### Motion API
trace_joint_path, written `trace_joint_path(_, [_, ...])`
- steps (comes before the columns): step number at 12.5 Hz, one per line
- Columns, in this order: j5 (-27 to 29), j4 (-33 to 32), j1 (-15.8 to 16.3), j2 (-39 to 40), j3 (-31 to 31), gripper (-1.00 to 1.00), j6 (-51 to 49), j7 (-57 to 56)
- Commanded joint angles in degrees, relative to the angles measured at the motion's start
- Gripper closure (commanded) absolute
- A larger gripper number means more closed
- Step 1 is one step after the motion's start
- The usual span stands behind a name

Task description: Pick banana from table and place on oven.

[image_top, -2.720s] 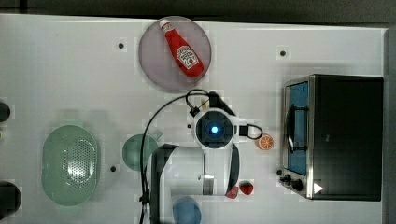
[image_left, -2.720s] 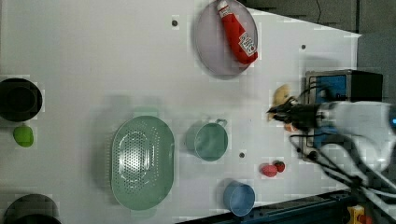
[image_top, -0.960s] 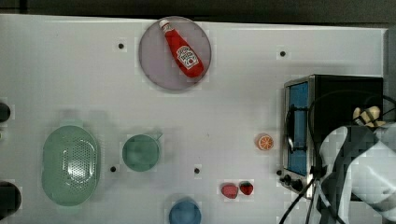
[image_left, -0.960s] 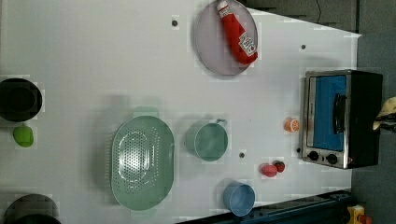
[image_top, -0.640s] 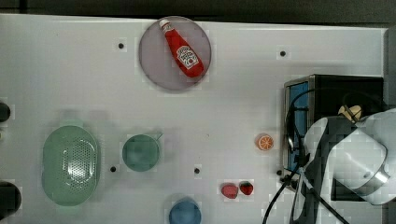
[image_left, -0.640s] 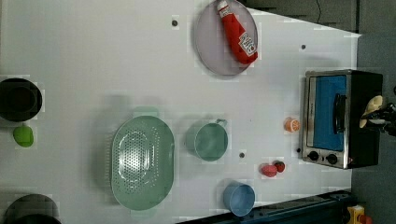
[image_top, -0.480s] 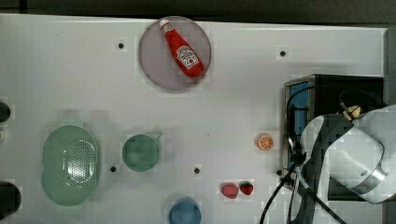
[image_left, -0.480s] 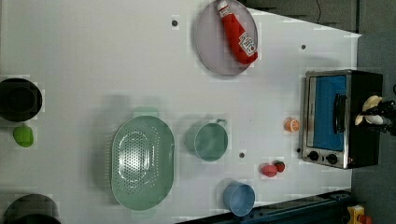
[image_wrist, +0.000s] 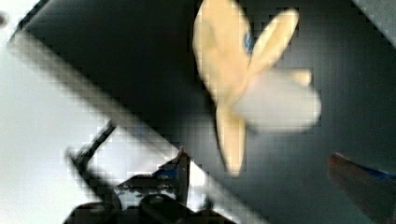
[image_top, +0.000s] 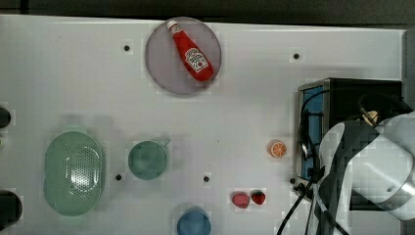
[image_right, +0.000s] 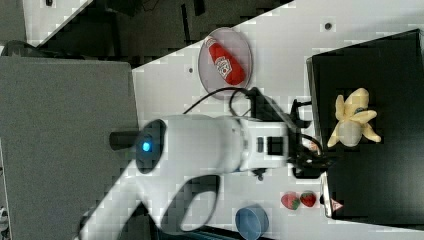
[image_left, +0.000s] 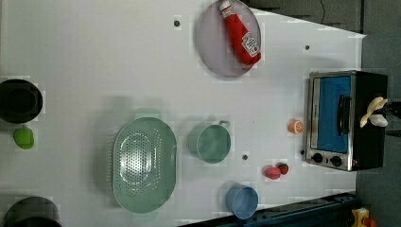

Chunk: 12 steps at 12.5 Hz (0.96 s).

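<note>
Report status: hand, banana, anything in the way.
Hand open, off the pale yellow peeled toy banana. Banana lying on the black top of the toaster oven. Nothing else on the oven top.

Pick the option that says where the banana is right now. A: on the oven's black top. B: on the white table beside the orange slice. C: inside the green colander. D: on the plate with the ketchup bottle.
A: the banana lies on the black top of the oven, its peel flaps splayed.
</note>
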Motion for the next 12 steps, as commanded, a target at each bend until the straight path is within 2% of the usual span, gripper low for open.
trace_joint_path(1, [-0.33,7.76,4.14,-4.49,5.98,-1.0,-14.47,-8.53])
trace_joint_path(3, [1.7,10.8,6.27,-7.73,11.49,-1.0,-20.71,-2.23])
trace_joint_path(5, [1.66,13.17,8.25,-10.95,17.36,-1.0,-20.66,11.23])
trace_joint_path(8, [1.65,12.74,9.88,-14.87,24.86,-1.0,-21.38,28.39])
trace_joint_path(12, [1.73,12.32,9.94,-17.05,27.29,-1.0,-27.47,32.25])
